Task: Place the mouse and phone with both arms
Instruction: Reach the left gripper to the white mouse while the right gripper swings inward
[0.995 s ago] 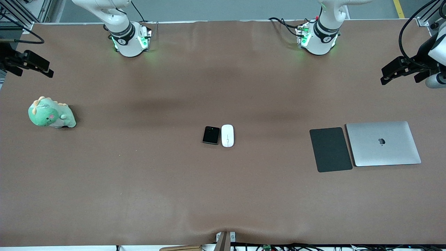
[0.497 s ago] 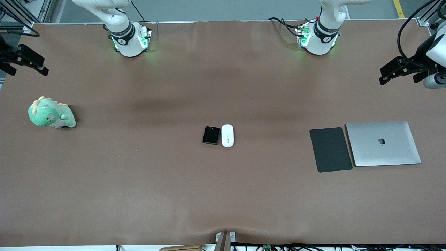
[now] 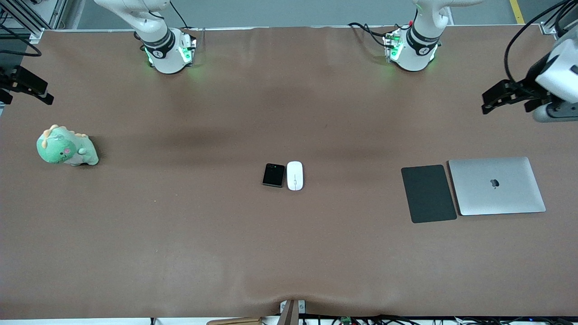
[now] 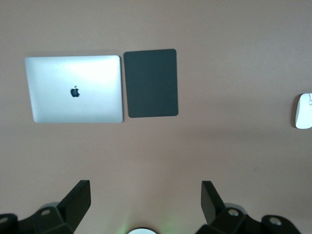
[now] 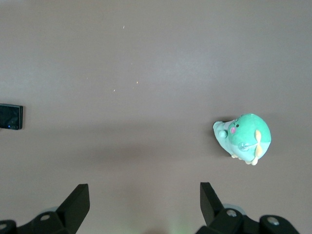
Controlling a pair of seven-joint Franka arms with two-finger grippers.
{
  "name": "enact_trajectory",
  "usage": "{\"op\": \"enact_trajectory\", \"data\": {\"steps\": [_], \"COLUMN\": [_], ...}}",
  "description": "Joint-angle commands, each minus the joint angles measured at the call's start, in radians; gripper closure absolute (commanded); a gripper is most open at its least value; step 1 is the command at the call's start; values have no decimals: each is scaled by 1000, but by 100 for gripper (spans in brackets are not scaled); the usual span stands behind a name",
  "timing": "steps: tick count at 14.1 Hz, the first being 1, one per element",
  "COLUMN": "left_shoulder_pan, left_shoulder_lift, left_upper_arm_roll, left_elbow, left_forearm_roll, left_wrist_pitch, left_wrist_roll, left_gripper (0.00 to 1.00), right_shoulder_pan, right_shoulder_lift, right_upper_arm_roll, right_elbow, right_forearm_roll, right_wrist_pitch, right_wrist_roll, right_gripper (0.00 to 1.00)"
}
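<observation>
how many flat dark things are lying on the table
2. The phone lies mid-table, touching or almost touching the mouse. The dark grey mat lies beside the closed laptop, on the side toward the mouse.

You have two white arms (image 3: 156,34) with glossy rounded shells, each ringed near its base by a black band with a small white mark. Green lights glow at both bases, and black cables trail beside them. Each arm ends in matte black angular fingers (image 4: 78,200). A looping black cable runs to the left gripper (image 3: 508,95).
</observation>
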Motion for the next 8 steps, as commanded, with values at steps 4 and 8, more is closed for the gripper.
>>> {"op": "enact_trajectory", "data": {"steps": [4, 8], "left_shoulder_pan": [-58, -176], "left_shoulder_lift": [129, 229], "left_upper_arm_roll": [-112, -123], "left_elbow": [15, 15], "left_forearm_roll": [-13, 5], "left_wrist_pitch": [65, 191], "left_wrist_roll": [-126, -296], "left_gripper": [0, 0], "right_shoulder_pan": [-6, 70], "right_shoulder_lift": [54, 73], "right_upper_arm_roll": [5, 8], "right_elbow": [0, 29], "right_forearm_roll": [11, 5], "right_wrist_pitch": [4, 4], "right_wrist_roll": [-3, 11], "right_gripper": [0, 0]}}
